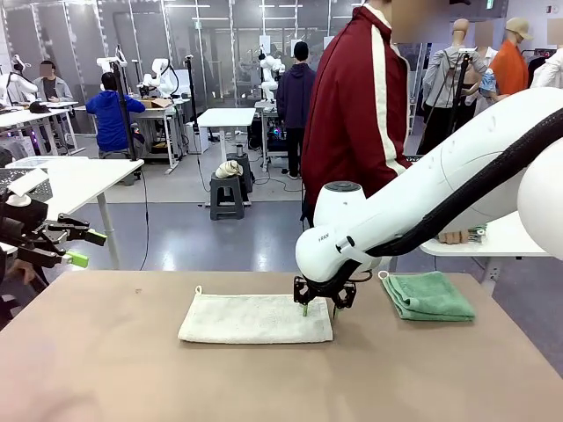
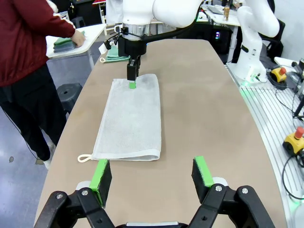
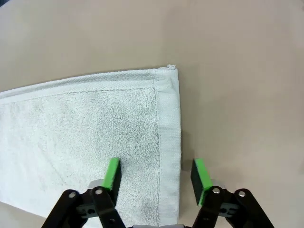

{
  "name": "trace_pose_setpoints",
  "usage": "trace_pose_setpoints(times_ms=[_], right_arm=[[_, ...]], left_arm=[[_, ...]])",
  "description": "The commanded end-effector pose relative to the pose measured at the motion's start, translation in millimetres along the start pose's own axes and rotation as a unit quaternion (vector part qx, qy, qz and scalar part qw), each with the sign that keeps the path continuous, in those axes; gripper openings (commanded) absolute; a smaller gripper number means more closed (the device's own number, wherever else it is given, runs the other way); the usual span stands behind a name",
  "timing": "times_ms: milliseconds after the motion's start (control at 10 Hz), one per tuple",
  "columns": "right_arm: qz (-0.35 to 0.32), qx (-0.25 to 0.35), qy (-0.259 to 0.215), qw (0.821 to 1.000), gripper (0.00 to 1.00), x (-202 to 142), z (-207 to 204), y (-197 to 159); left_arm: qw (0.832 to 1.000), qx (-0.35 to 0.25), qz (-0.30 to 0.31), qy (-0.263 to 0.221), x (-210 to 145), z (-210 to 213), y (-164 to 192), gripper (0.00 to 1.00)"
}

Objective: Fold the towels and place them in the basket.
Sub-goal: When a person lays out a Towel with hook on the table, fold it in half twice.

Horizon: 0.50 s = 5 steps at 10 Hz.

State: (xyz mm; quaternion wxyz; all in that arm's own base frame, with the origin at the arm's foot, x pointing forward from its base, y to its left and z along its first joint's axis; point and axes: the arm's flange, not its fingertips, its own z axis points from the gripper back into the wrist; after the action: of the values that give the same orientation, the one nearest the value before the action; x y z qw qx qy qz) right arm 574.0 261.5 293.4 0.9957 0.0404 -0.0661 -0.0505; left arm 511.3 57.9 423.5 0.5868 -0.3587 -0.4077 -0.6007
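Towels both lying on table [image 1: 88, 369]: cream towel [image 1: 255, 318] flat at middle, green towel [image 1: 427, 295] folded at right. Right gripper [image 1: 318, 307] straddling cream edge, partly spread, not yet pinching. Left gripper [image 1: 81, 248] waiting spread at left. Folding, basket remaining.

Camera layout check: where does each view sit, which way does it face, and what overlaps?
Front: between the arms, facing the person across the table; right arm over the cream towel.
Left wrist: along the table over the left tool; right tool beyond.
Right wrist: looking down past the right tool, which straddles the towel's edge.
All share the cream towel.
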Motion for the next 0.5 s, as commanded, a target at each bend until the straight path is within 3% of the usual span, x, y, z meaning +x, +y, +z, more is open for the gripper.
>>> trace_pose_setpoints(times_ms=[0,300,400], right_arm=[[-0.018,-0.010,-0.021,1.000,0.65,-0.5,-4.1,3.7],[-0.018,-0.015,-0.016,1.000,0.65,-0.4,-5.8,2.5],[-0.018,-0.018,-0.015,1.000,0.46,-0.2,-5.9,2.2]], left_arm=[[1.000,0.002,-0.002,0.001,1.7,-0.4,-3.8,0.86],[1.000,0.002,-0.002,0.001,1.7,-0.4,-3.8,0.86],[1.000,0.002,-0.002,0.001,1.7,-0.4,-3.8,0.86]])
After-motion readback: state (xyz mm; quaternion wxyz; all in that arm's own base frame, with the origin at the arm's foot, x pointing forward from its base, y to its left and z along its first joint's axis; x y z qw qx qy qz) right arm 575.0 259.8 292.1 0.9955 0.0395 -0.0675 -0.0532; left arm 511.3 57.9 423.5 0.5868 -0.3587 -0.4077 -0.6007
